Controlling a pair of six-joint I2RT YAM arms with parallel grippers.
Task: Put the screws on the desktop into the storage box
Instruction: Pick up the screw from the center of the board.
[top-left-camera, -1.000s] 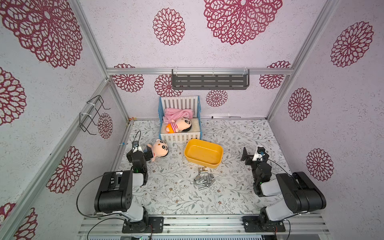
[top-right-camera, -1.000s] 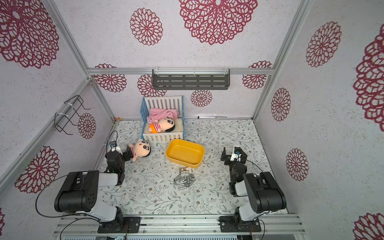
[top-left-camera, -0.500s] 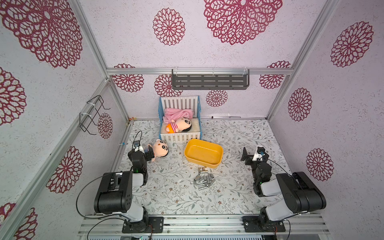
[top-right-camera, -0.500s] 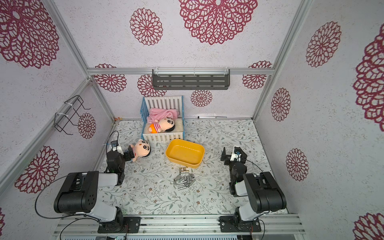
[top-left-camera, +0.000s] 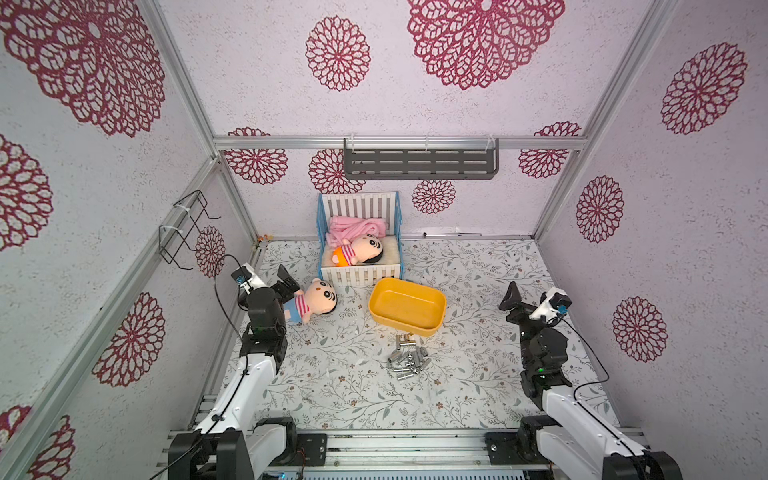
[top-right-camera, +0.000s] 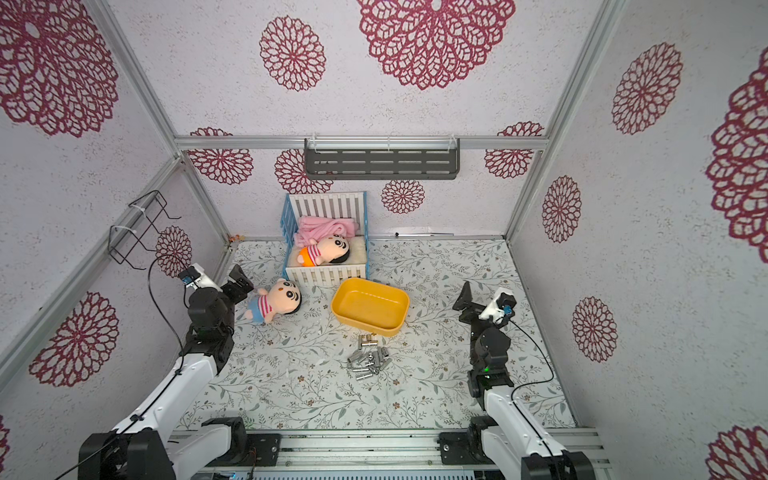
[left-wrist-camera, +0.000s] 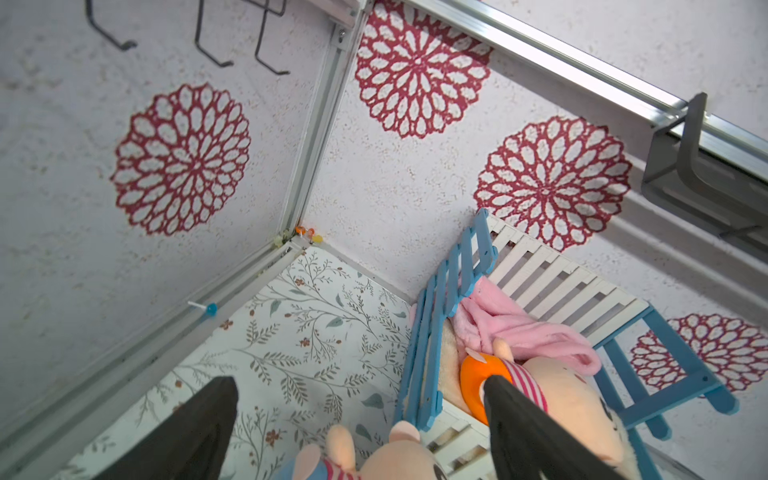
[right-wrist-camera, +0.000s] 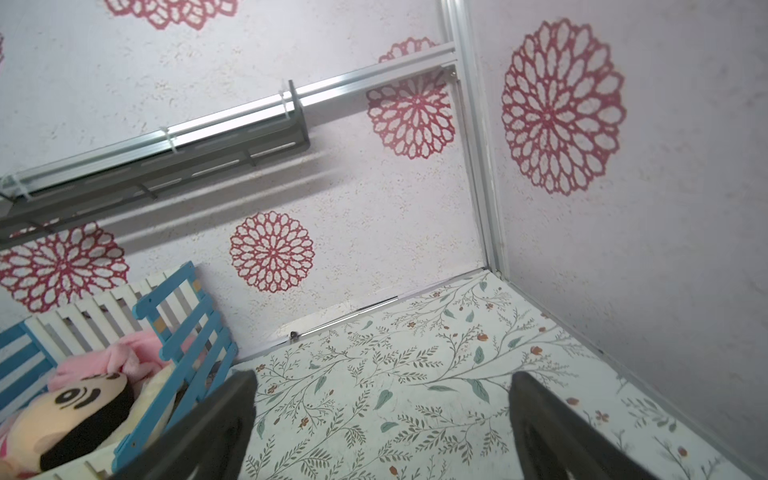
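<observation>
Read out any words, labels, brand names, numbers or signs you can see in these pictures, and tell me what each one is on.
None: no text can be read in any view.
The storage box, the crib, the doll on the desktop, the doll in the crib and the grey shelf show no print.
The screws are too small to tell.
The walls and the desktop bear only patterns.

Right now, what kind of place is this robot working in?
Likely a robot test cell dressed as a nursery: papered walls on an aluminium frame, a toy crib holding a plush doll.
</observation>
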